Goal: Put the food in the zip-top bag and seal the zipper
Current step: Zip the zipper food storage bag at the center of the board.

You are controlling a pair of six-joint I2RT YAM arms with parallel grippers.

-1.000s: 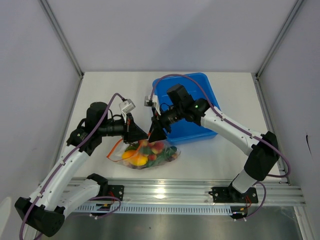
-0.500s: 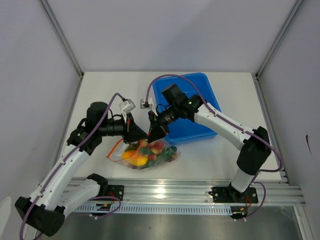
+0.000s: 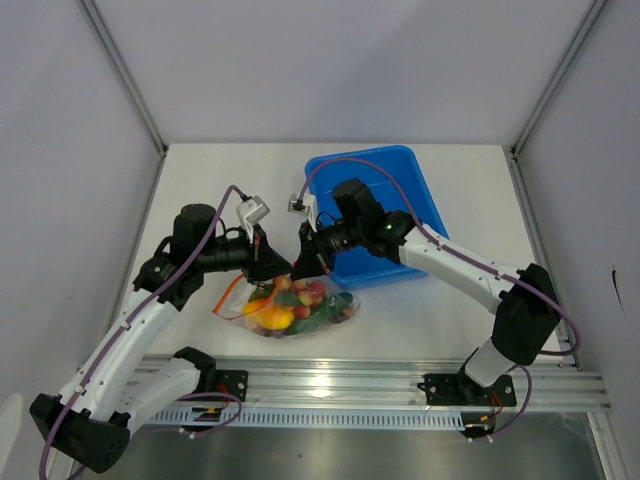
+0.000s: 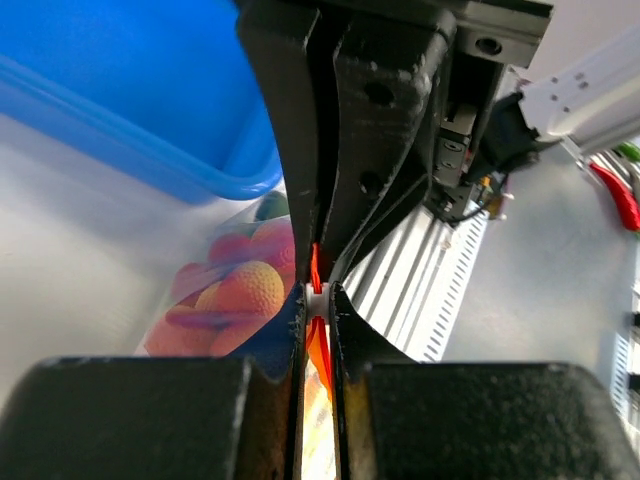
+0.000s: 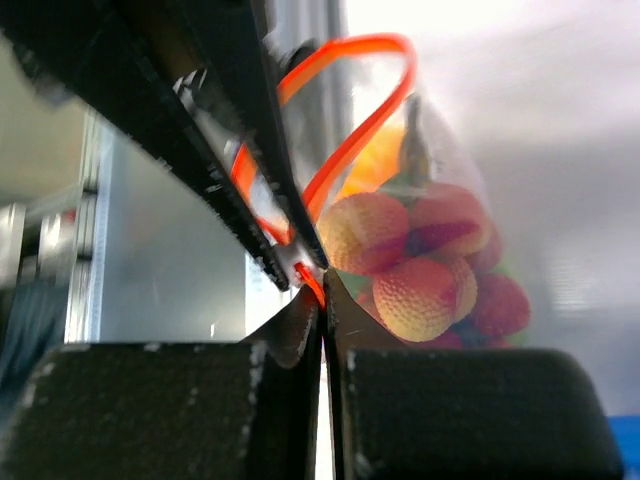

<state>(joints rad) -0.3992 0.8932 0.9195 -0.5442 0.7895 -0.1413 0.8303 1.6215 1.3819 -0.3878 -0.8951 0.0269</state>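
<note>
Zip-top bag (image 3: 343,303) lay on the table (image 3: 220,190) just in front of the blue bin (image 3: 400,180), with the food (image 3: 280,318) already inside. Over the last second you slid the right gripper (image 3: 300,270) a little leftward along the zipper (image 4: 318,350), toward the left gripper (image 3: 283,272), which barely shifted. Both pairs of fingers were clamped on the orange-red strip, almost touching. From the right wrist, the strip beyond the pinch bowed open in a loop, so I judge the seal was only partly run.

White table (image 3: 205,185), blue bin (image 3: 405,172), filled zip-top bag (image 3: 318,312)
</note>
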